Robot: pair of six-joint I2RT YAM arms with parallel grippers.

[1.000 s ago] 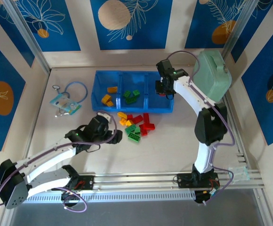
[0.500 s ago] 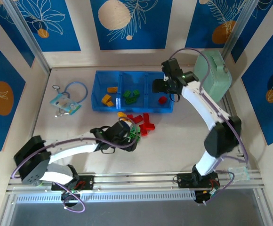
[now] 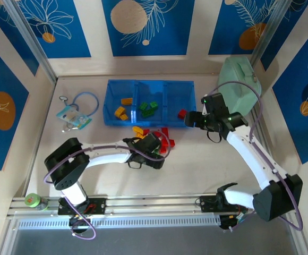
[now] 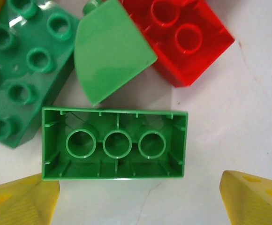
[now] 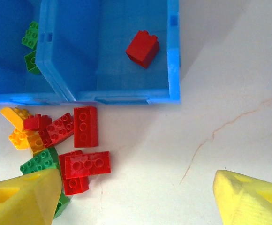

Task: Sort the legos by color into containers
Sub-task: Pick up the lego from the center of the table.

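The left pincer [image 4: 137, 199] is standing wide open and holding nothing. It is pointing straight down at the pile of legos [image 3: 155, 137] on the counter [image 3: 196, 170]. An upside-down green brick [image 4: 115, 144] is lying just in front of its yellow tips. I think it is lining up to grab that brick, because greens are going in the middle part [image 3: 145, 93] of the blue tray [image 3: 148, 82]. The left arm [image 3: 103, 154] is stretching low across the counter with its elbow bent. The right pincer [image 5: 136, 197] is open and empty too, hanging over the counter near the tray's right end. A red brick [image 5: 142, 48] is lying alone in the right part [image 5: 117, 70]. The right arm [image 3: 255, 159] is bending in from the right side.
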